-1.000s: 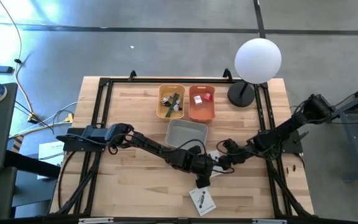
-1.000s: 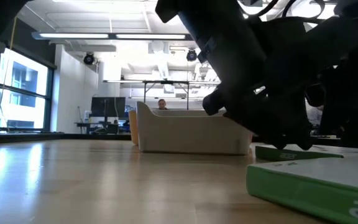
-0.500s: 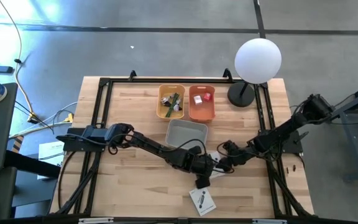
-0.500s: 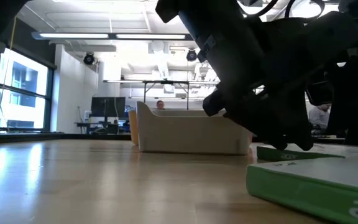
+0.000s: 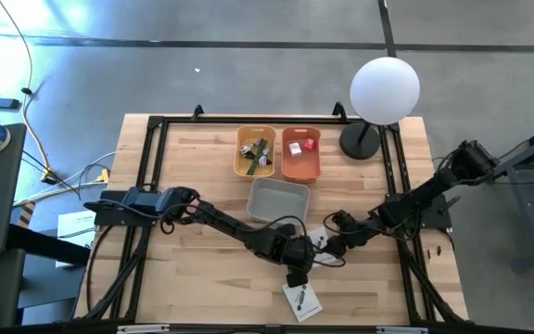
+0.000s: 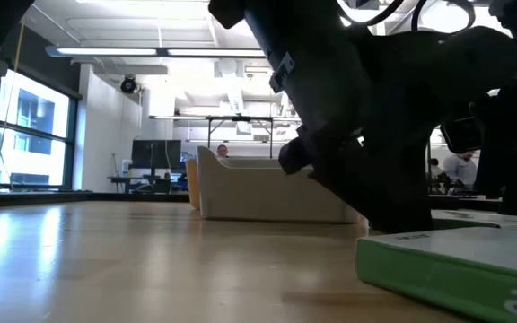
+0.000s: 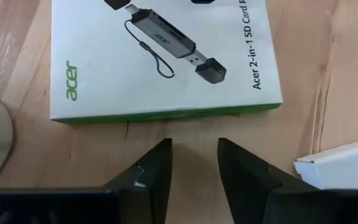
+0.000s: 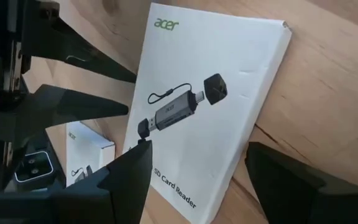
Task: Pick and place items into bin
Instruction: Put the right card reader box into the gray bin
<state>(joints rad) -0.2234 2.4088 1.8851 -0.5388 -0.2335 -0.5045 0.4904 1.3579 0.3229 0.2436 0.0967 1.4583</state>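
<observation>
High view showed left gripper (image 5: 294, 276) low over the table (image 5: 193, 278), fingers (image 7: 156, 167) slightly parted, empty, just short of the near card-reader packet (image 5: 301, 299). Right gripper (image 5: 326, 250) spread wide above second packet (image 8: 210, 118), close beside the left. Grey bin (image 5: 277, 199) lay just beyond both grippers.

Both white packets (image 7: 166, 56) (image 8: 210, 137) read "acer"; one adds "Acer 2-in-1 SD Card", the other "SD Card Reader".
</observation>
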